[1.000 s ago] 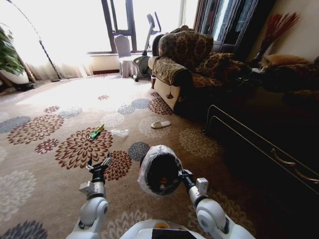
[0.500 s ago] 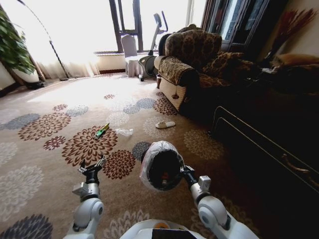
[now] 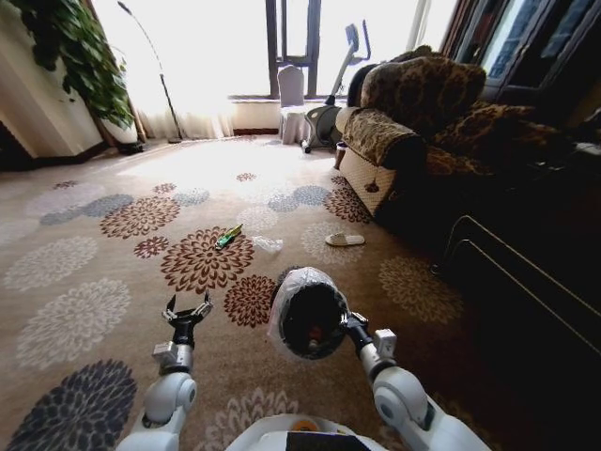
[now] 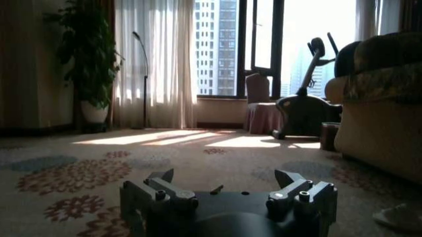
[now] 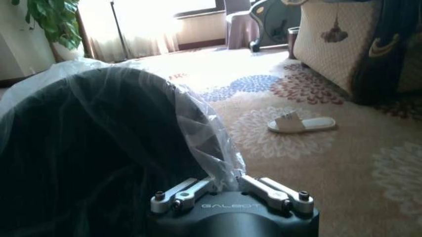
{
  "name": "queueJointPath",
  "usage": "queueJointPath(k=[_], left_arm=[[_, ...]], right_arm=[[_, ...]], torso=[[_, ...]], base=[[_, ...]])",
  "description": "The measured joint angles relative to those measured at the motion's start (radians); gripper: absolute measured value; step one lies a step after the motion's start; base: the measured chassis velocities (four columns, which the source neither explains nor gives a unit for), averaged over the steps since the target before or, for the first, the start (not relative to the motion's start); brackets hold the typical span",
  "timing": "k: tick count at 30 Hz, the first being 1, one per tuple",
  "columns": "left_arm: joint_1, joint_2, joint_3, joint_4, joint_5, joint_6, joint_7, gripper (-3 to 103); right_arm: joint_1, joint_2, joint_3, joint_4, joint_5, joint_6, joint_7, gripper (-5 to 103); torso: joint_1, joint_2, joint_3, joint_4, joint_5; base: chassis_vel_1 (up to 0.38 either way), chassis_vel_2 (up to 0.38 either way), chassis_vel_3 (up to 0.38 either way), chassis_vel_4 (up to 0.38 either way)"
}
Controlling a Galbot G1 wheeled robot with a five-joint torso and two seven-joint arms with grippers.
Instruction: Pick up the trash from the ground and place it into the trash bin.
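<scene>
Floral carpet [image 3: 84, 310] bears litter; left gripper [image 3: 187, 311] gapes empty, right gripper [image 5: 228, 186] clamps trash bin [image 3: 307, 316].

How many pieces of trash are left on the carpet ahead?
2: a green wrapper on a brown carpet flower, and clear plastic film just right of it. More may lie hidden behind the trash bin.

floral carpet [image 3: 84, 282]: green wrapper [image 3: 228, 235], clear film [image 3: 268, 245], slipper [image 3: 345, 240].

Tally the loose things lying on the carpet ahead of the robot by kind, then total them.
Green wrapper: 1
Clear plastic film: 1
Slipper: 1
Total: 3
</scene>
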State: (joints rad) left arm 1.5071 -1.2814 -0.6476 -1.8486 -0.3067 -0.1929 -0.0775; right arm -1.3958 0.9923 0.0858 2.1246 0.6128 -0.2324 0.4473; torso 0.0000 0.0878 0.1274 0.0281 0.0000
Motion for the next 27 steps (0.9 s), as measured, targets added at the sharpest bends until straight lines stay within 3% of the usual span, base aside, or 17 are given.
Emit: queueJointPath(k=[2, 12, 20, 27], left_arm=[[-0.012, 0.006, 0.012, 0.012, 0.004, -0.005, 0.017, 100], [-0.062, 0.014, 0.063, 0.056, -0.053, 0.006, 0.024, 100], [-0.106, 0.022, 0.099, 0.084, -0.096, 0.049, 0.013, 100], [-0.204, 0.047, 0.145, 0.188, -0.142, 0.092, 0.013, 100]], right_arm=[[-0.011, 0.0, 0.008, 0.003, 0.0, 0.0, 0.0, 0], [-0.052, 0.007, 0.033, 0.019, -0.009, 0.005, -0.007, 0], [-0.085, 0.017, 0.052, 0.022, -0.028, 0.019, -0.024, 0], [-0.122, 0.018, 0.074, 0.031, -0.048, 0.04, -0.034, 0]], torso=[[0.0, 0.0, 0.0, -0.0007, -0.0001], [0.0, 0.0, 0.0, 0.0004, 0.0], [0.0, 0.0, 0.0, 0.0004, 0.0], [0.0, 0.0, 0.0, 0.0003, -0.0001]], base=[[0.0, 0.0, 0.0, 0.0], [-0.067, 0.072, 0.07, -0.057], [-0.207, 0.217, 0.209, -0.207], [-0.206, 0.199, 0.199, -0.196]])
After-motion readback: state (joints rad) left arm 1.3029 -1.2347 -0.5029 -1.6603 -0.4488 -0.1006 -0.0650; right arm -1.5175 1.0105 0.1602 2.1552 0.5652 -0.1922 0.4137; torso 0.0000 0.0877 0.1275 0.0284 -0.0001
